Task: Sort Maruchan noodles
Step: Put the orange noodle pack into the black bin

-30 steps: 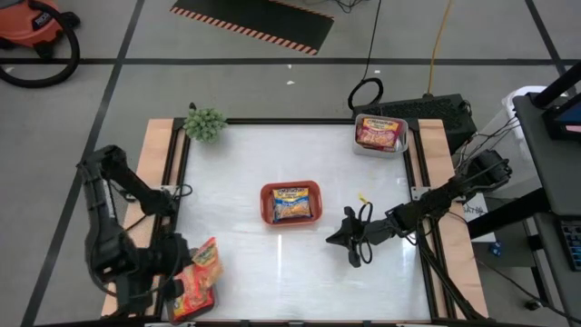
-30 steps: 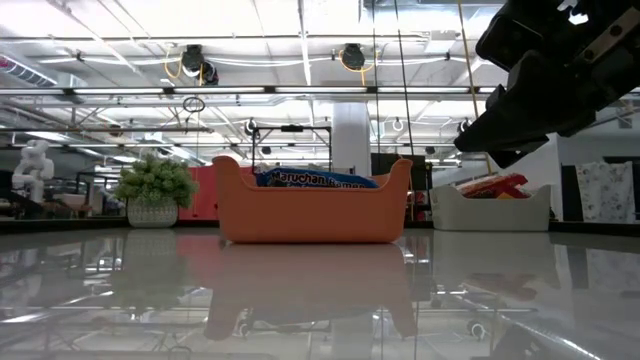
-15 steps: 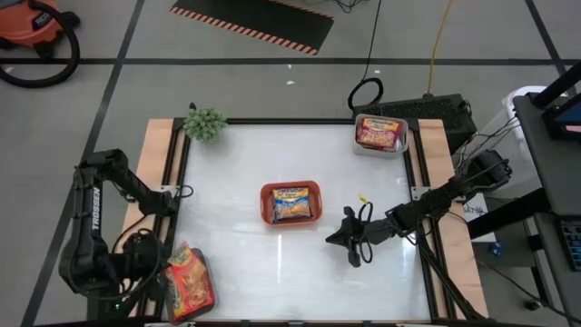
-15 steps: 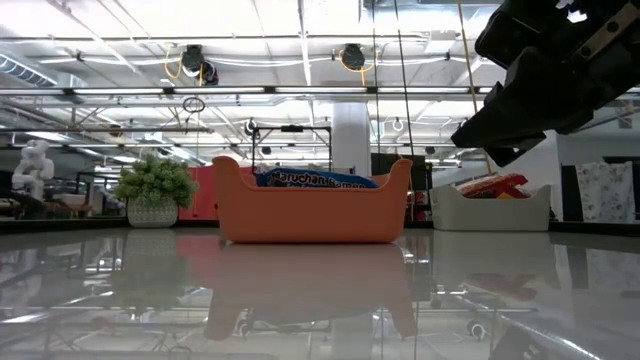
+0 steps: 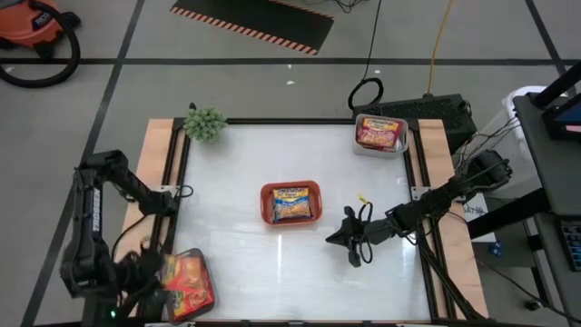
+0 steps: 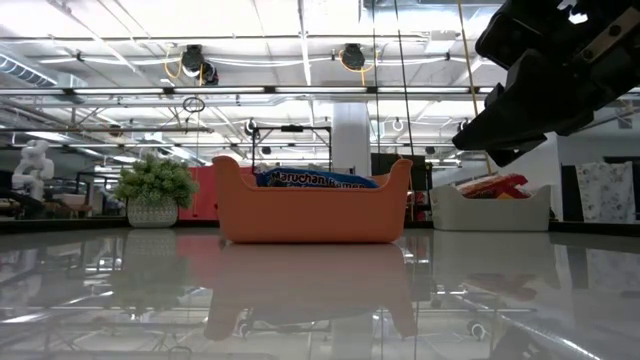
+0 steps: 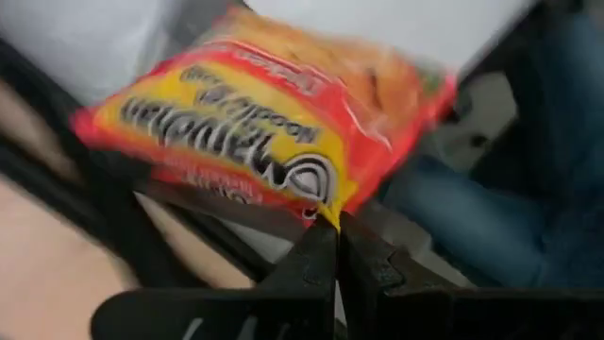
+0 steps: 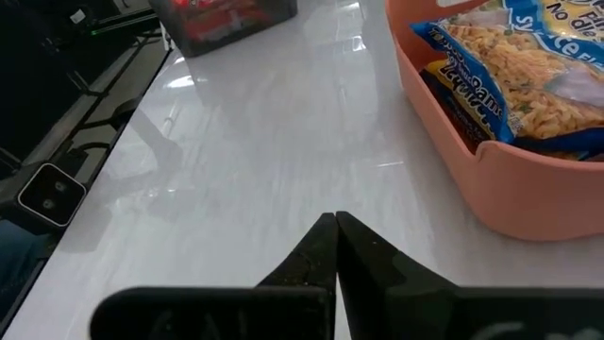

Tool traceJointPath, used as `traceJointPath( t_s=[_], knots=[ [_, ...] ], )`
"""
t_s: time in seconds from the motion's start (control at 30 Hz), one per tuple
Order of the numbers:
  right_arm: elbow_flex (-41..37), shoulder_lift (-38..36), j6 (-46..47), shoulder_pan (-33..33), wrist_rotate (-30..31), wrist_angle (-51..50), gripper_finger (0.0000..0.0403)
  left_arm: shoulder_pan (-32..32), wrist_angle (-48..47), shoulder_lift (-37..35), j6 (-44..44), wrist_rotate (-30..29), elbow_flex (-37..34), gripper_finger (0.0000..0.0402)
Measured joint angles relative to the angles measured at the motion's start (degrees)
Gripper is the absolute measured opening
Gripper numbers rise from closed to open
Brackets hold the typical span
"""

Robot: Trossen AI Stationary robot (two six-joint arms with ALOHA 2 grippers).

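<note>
Since a second ago the left gripper has moved lower by the surface's near-left corner, and the red-orange packet it holds is now at the dark tray there. The left jaws pinch the packet's corner, the right jaws are shut on nothing; the right gripper hangs right of centre. Blue packets fill the orange tray at centre, red-pink ones the grey tray at the far-right corner — one packet is still in the left jaws, so sorting isn't finished.

Two black jointed arms, looped cables
</note>
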Motion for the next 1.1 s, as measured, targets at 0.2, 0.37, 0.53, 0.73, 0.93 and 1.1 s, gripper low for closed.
traceJointPath(
  t_s=[0.2, 0.37, 0.53, 0.73, 0.93, 1.1],
  knots=[
    [0.00, 0.00, 0.03, -0.01, -0.09, 0.10, 0.0000, -0.04, 7.57, 1.79, 4.18, 0.11, -0.55, 0.0005],
    [0.00, 0.00, 0.04, 0.00, -0.15, 0.36, 0.0000, -0.04, 10.53, 4.01, 5.43, -0.40, -0.77, 0.0005],
    [0.00, 0.00, 0.04, -0.02, -0.13, 0.49, 0.0000, -0.04, 14.20, 6.04, 5.89, -0.87, -0.78, 0.0039],
    [0.00, 0.00, -0.05, -0.04, -0.11, 0.86, 0.0000, -0.07, 15.93, 7.53, 5.89, -0.35, -0.77, 0.0109],
    [0.00, 0.00, -0.15, -0.02, -0.13, 0.94, 0.0000, 0.48, 15.83, 7.51, 8.31, -0.29, -0.78, 0.0130],
    [0.00, 0.00, -0.30, -0.02, -0.13, 1.10, 0.0000, 2.45, 17.07, 7.72, 17.62, -11.46, -0.79, 0.0131]
  ],
)
